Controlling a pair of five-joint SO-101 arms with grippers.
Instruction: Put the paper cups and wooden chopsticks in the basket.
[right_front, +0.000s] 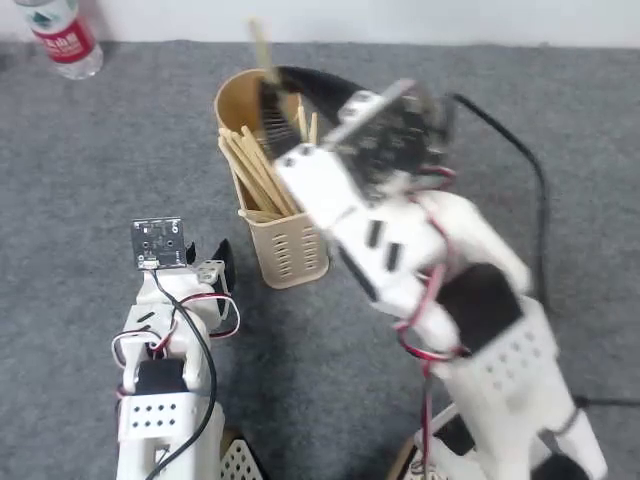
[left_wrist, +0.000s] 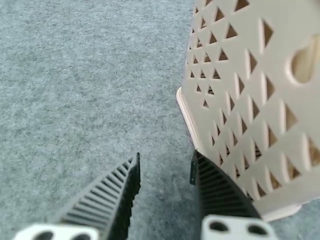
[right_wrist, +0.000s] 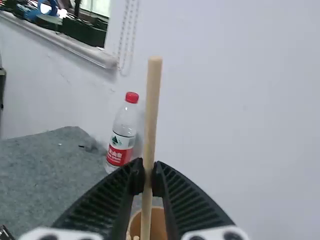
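Observation:
A tan perforated basket (right_front: 285, 250) stands upright mid-table with several wooden chopsticks (right_front: 258, 170) leaning inside it. My right gripper (right_front: 270, 90) hangs above the basket's mouth, shut on one wooden chopstick (right_wrist: 150, 130) that stands upright between its fingers (right_wrist: 167, 185); the basket rim (right_wrist: 145, 225) lies just below. My left gripper (left_wrist: 165, 167) is low over the carpet beside the basket's wall (left_wrist: 250, 100), open with nothing between its fingers.
A water bottle with a red cap (right_front: 62, 35) stands at the far left by the white wall, also the bottle (right_wrist: 122, 135) in the right wrist view. Grey carpet (right_front: 100, 150) covers the table. A black cable (right_front: 520, 160) runs at the right.

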